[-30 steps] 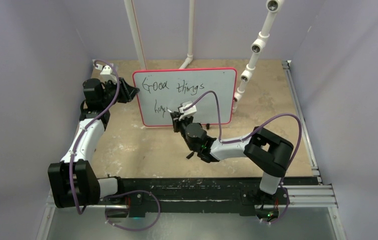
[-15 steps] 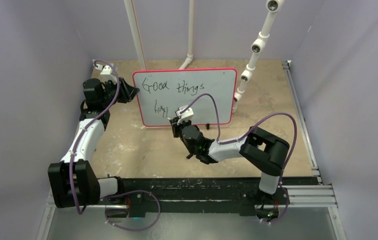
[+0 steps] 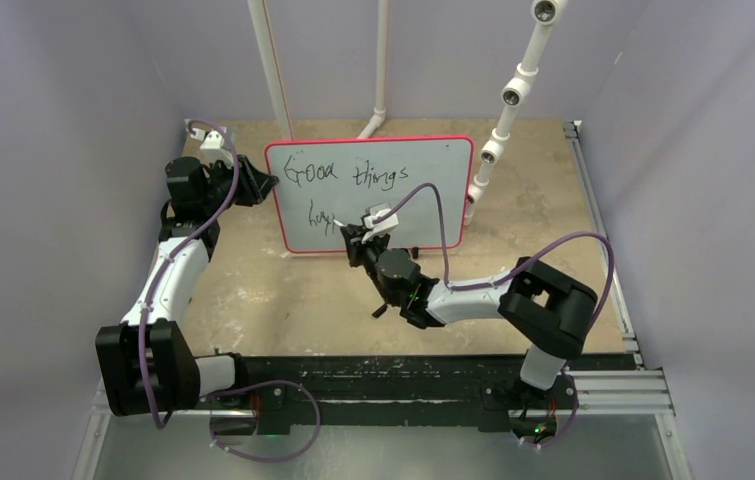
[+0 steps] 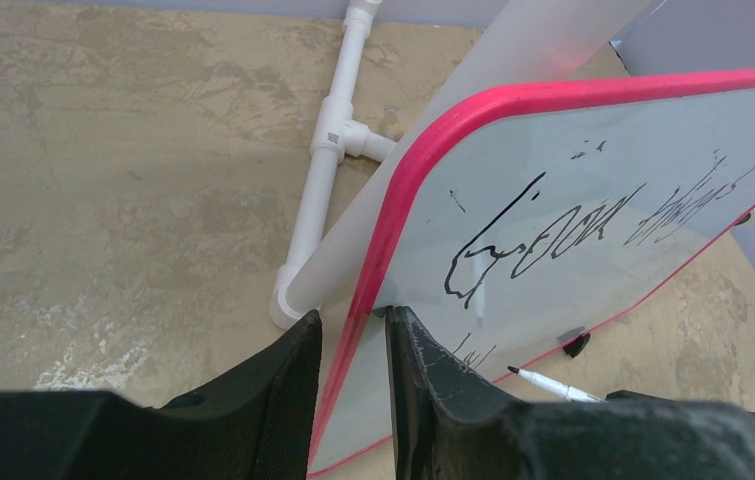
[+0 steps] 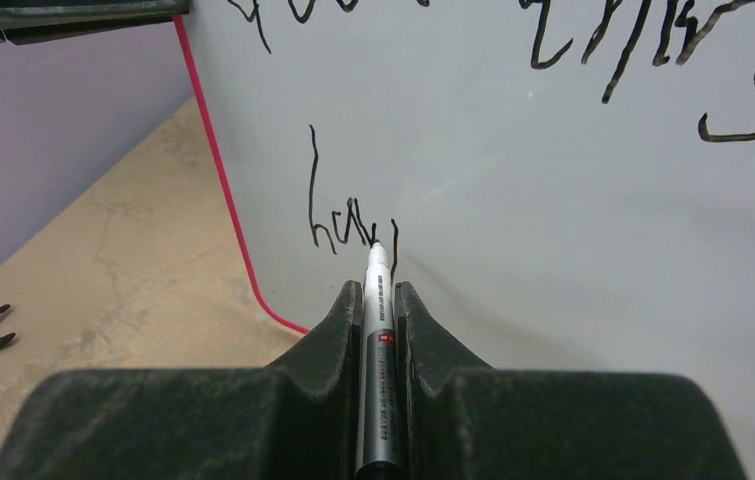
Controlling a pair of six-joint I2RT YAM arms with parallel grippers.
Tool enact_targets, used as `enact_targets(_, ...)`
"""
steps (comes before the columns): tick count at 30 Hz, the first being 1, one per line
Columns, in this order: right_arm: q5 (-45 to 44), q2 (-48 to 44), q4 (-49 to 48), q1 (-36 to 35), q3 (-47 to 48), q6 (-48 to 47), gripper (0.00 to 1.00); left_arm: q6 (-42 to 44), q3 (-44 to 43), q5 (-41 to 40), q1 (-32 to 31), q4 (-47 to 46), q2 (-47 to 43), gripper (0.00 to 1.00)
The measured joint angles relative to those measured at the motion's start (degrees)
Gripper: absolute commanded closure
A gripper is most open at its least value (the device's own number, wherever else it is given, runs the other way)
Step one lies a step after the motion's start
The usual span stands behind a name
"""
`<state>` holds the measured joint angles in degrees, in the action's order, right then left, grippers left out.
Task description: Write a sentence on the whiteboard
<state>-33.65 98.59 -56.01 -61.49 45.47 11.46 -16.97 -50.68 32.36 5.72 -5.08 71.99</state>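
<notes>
Trouble would start with a hard push, I think. The marker (image 5: pixel 378 345) tip looks to be touching the whiteboard (image 3: pixel 423 200), low on its left part. There the second line of the sentence (image 3: pixel 309 173) has only its first few letters. If I press too hard, the board could tip back or slide away, and the letters would go wobbly. If I press too soft, the tip could lift off and leave gaps. The marker could also slip back between the fingers.

The right gripper (image 5: pixel 380 290) is closed tight on the marker, with the tip sticking out in front. The left gripper (image 4: pixel 353 328) is closed on the board's left pink rim, one finger on each side. If that pinch slips, the board may turn while I write.

The whiteboard stands on its long edge at the far middle of the table (image 3: pixel 253 290), just in front of the white pipes (image 3: pixel 381 60). Its long side runs left to right. Its writing face looks back at the arms. The second line has room to the right, but it could slant down to the bottom rim if I drift.
</notes>
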Motion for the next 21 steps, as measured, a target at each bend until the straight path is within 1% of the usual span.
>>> enact_targets(12,-0.55,2.27,-0.31,0.0,2.32,-2.8,1.0,0.0,0.0,0.0,0.0,0.0,0.0,0.7)
enact_targets(21,-2.95,3.85,-0.28,0.0,3.15,-3.63,1.0,0.0,0.0,0.0,0.0,0.0,0.0,0.71)
